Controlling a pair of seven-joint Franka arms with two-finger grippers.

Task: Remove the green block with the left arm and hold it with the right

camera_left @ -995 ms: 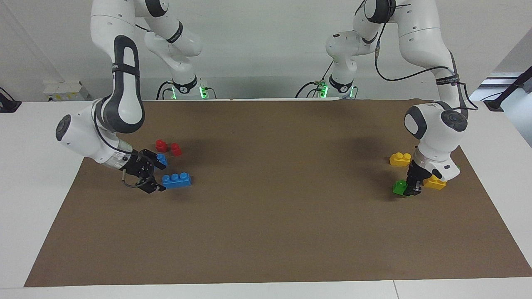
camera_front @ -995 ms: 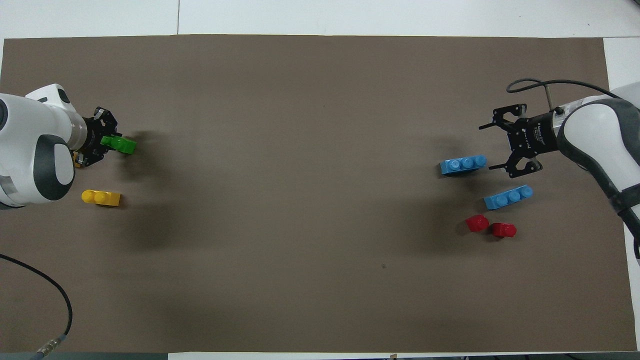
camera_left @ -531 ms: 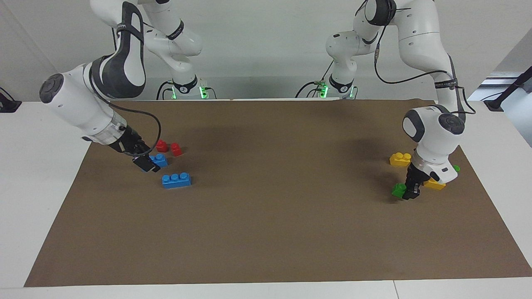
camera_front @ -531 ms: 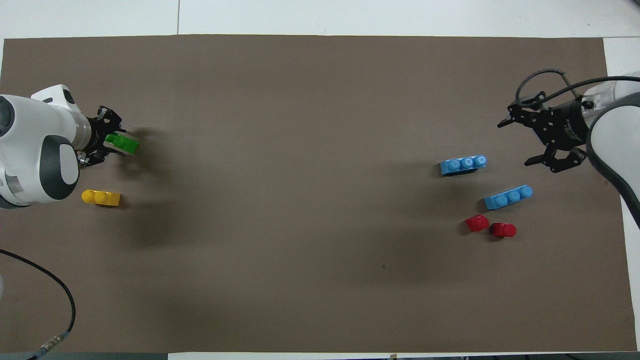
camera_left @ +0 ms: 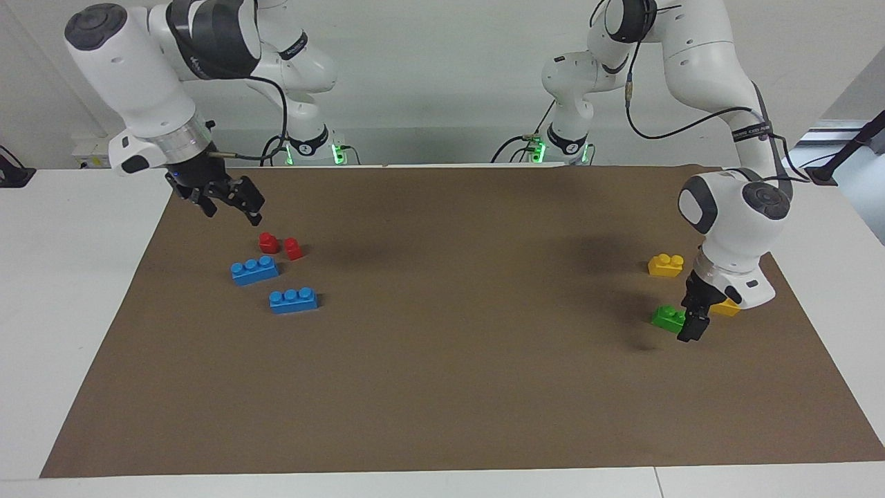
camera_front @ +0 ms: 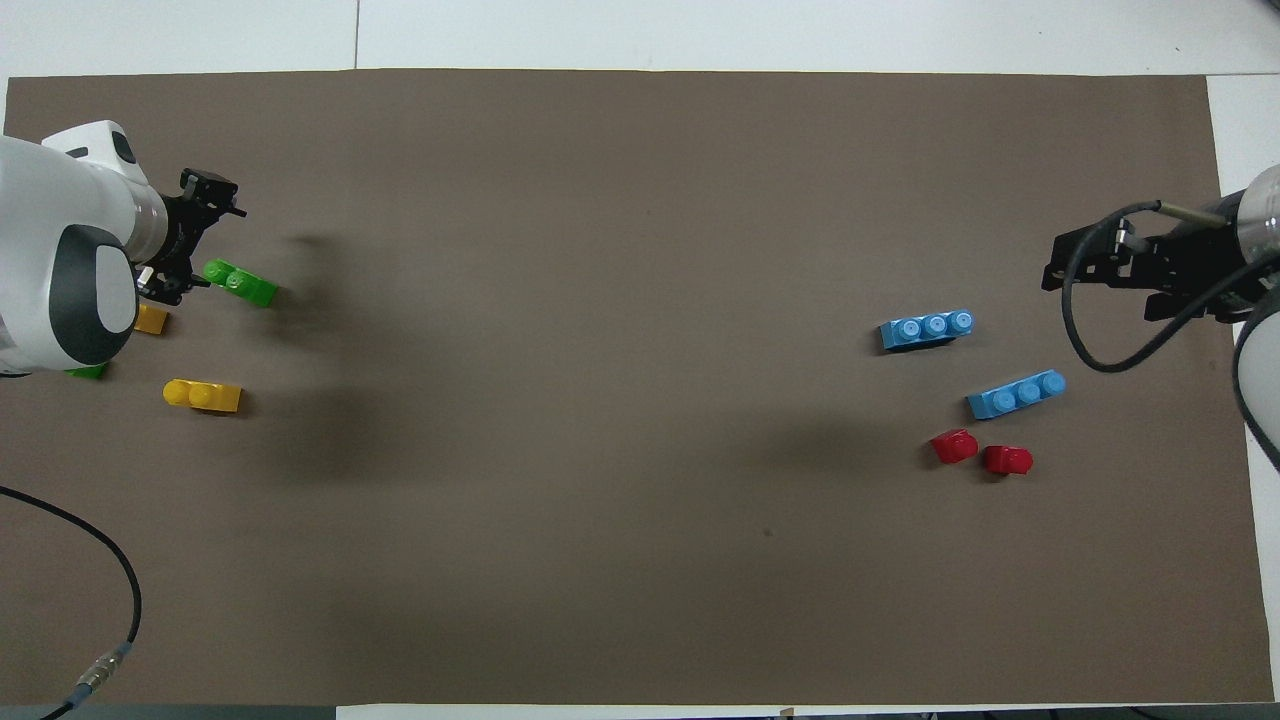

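**Green block down, regrasp needed**

Lies, by the look of it, flat on the mat, studs up, toward the left arm's end of the table, at about nine o'clock of the mat in the overhead view. At its eight o'clock there, a yellow brick; near six to seven o'clock, another.

Left gripper at the block's ten o'clock, jaws spread, pinching nothing. One finger just beside the block's end; cannot tell whether touching.

Right gripper raised at eleven o'clock of the red bricks in the facing view, jaws spread and empty, well apart from the block.

For a sound pick:
- Centre the left jaws over the block's short sides before descending.
- Keep clear of the nearer yellow brick.
- Close across the body, below the studs, leaving one end free for the right jaws.
- Lift straight and carry toward mid-table.
- Release only once the right grip looks firm.
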